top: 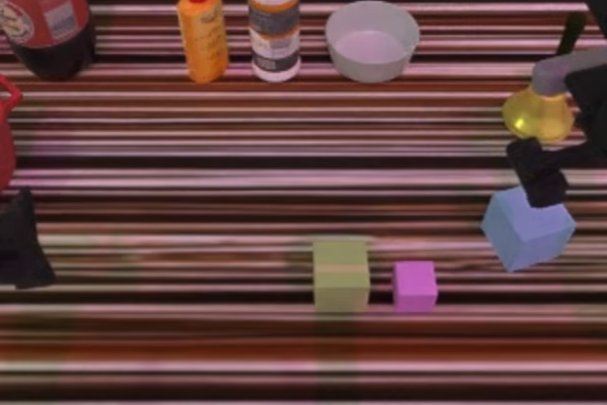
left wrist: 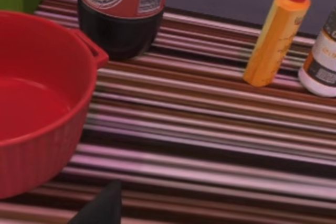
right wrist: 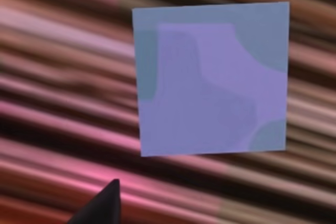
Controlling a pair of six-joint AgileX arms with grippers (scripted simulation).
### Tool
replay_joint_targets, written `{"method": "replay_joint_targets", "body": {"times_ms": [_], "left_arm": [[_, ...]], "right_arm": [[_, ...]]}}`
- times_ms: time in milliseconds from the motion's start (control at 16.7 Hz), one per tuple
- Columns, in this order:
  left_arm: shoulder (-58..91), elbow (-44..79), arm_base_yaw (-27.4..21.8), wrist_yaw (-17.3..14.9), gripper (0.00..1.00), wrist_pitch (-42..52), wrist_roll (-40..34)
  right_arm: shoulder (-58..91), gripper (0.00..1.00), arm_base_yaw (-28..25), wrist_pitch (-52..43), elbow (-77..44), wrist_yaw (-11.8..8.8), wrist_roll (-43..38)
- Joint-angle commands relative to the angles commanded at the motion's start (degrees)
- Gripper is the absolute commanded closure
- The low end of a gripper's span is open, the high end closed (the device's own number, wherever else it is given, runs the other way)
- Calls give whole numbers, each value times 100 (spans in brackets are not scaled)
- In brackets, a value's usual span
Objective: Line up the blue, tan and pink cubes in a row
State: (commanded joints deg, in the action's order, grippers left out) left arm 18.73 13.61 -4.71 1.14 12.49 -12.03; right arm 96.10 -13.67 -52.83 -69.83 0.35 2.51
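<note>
Blue cube [top: 528, 228] far right on the striped surface [top: 190, 196], right gripper [top: 541, 177] hovering right over it, finger state impossible to tell, tan cube [top: 340, 275] and pink cube [top: 415, 286] side by side mid-surface, left gripper [top: 21, 244] parked at left edge.

The blue cube [top: 527, 229] is the largest of the three, a plain matte periwinkle block; it sits at the right side of the striped table, turned at an angle to the stripes so that one corner points toward the near edge; from the right wrist view its top face [right wrist: 212, 77] shows as a flat square, slightly skewed. The tan cube [top: 341, 275] is somewhat smaller, a dull beige-olive, standing square to the stripes near the middle of the table's near half; the pink cube [top: 415, 286] is much smaller, magenta, just beside the tan one on its right, apart from it by a narrow gap; the blue cube lies well apart from both, farther right and slightly farther back.
</note>
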Motion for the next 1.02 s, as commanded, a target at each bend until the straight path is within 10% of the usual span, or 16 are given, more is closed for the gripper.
{"method": "replay_joint_targets", "body": {"times_ms": [1020], "left_arm": [[-1873,-1361,586,-114,0,-1249,1203]], "right_arm": [[1814,0,-227,-441,-1151,-27,39]]}}
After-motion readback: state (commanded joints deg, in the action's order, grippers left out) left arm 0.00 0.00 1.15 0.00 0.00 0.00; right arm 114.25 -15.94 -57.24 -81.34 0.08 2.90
